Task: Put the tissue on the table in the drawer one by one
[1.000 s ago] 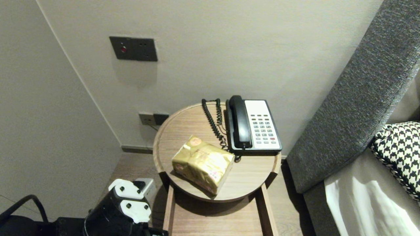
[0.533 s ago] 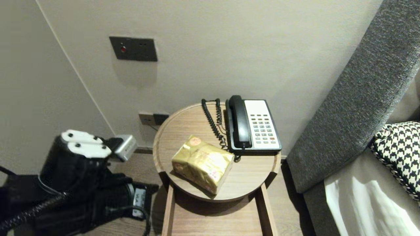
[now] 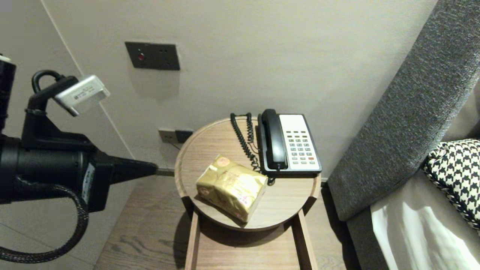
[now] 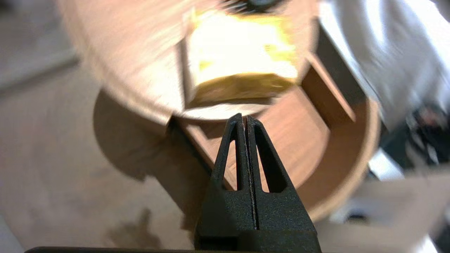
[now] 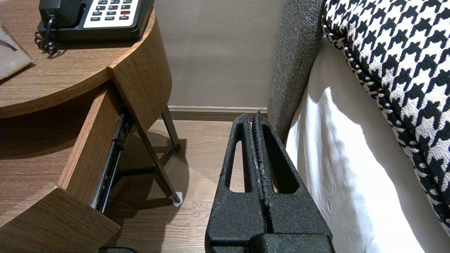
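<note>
Left gripper (image 3: 152,168) clenched and empty, left of the table (image 3: 204,144), pointing at the tissue pack (image 3: 232,187), phone (image 3: 290,144) far right, right gripper (image 5: 255,117) clenched, parked near the bed (image 5: 334,158)

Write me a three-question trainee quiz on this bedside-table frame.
1. True or false: the left gripper is shut on the gold tissue pack.
2. Which lies beside the pack on the round table? A telephone; B lamp; C cup.
3. Fill in: the drawer below the tabletop stands ____.
Key: 1 false, it is shut on nothing, apart from the pack; 2 A; 3 open. The right gripper, low beside the bed, is shut too.
</note>
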